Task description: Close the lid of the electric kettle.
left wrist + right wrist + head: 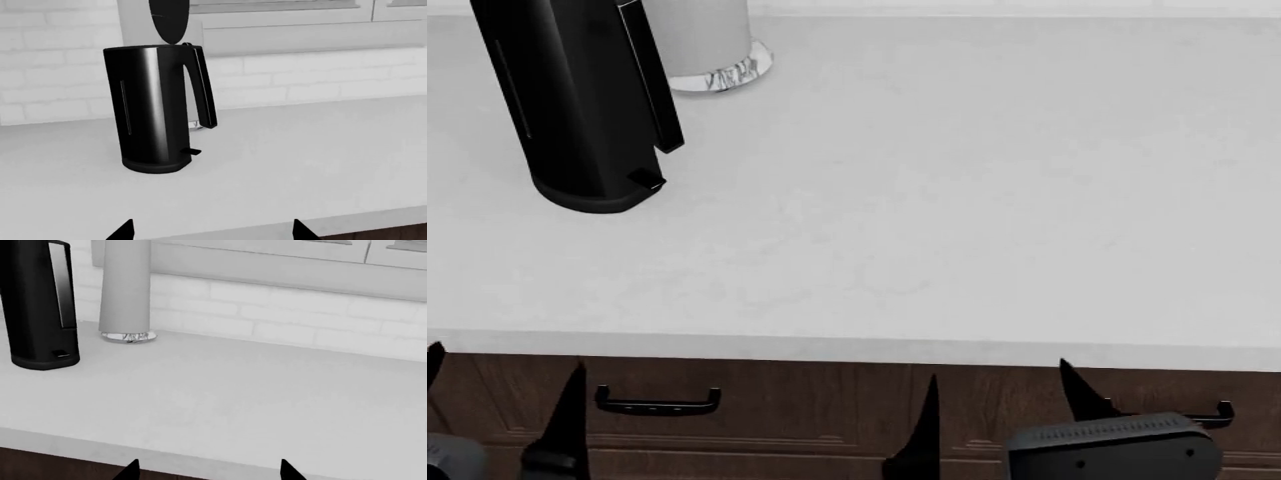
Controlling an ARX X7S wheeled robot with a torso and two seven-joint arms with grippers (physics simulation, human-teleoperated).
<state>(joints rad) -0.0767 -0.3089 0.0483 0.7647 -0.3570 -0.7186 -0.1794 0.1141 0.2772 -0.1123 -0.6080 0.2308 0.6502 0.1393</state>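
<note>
The tall glossy black electric kettle [157, 107] stands on the white counter at the back left; it also shows in the head view [574, 100] and the right wrist view [37, 305]. Its lid [168, 19] stands up open above the mouth, hinged by the handle top. My left gripper [212, 231] is open and empty, held at the counter's front edge, well short of the kettle; in the head view [501, 420] it is below the counter edge. My right gripper [208, 471] is open and empty, also at the front edge, and shows in the head view [998, 420].
A white cylinder with a marbled base [714, 45] stands just behind and right of the kettle, seen too in the right wrist view [125, 290]. A white brick wall [320, 75] backs the counter [961, 200]. Dark drawers with handles [657, 403] lie below its front edge.
</note>
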